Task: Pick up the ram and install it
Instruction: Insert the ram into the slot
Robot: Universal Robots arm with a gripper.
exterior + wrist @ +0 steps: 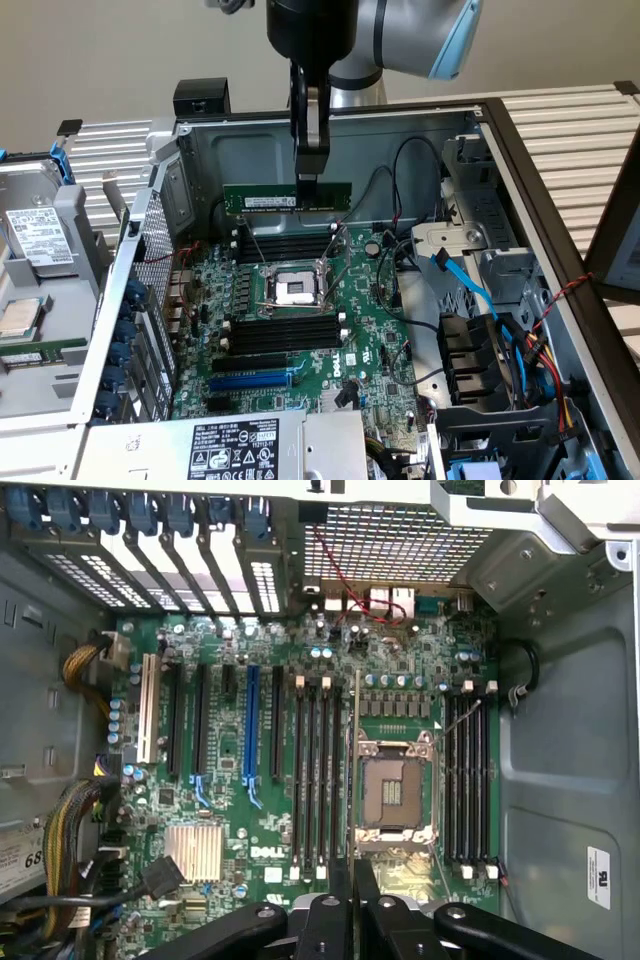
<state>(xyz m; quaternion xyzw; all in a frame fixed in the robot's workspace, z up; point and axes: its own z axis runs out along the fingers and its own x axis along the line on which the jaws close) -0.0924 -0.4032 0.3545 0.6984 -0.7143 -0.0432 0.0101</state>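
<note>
— Where's the ram (265, 199)?
— Hanging level above the motherboard (370, 340), at twelve o'clock from the CPU socket (296, 290).
— And the grip?
— The gripper (306, 182) is nearly closed, pinching the top edge, likely so the contacts face the slots (285, 243).

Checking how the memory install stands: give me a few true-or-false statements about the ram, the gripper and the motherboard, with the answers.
1. The gripper is shut on the ram. True.
2. The ram is seated in a slot. False: it hangs level in the air above the motherboard.
3. A cooler covers the processor socket. False: the socket is bare.
4. The black memory slots beside the socket hold no sticks. True.
</note>
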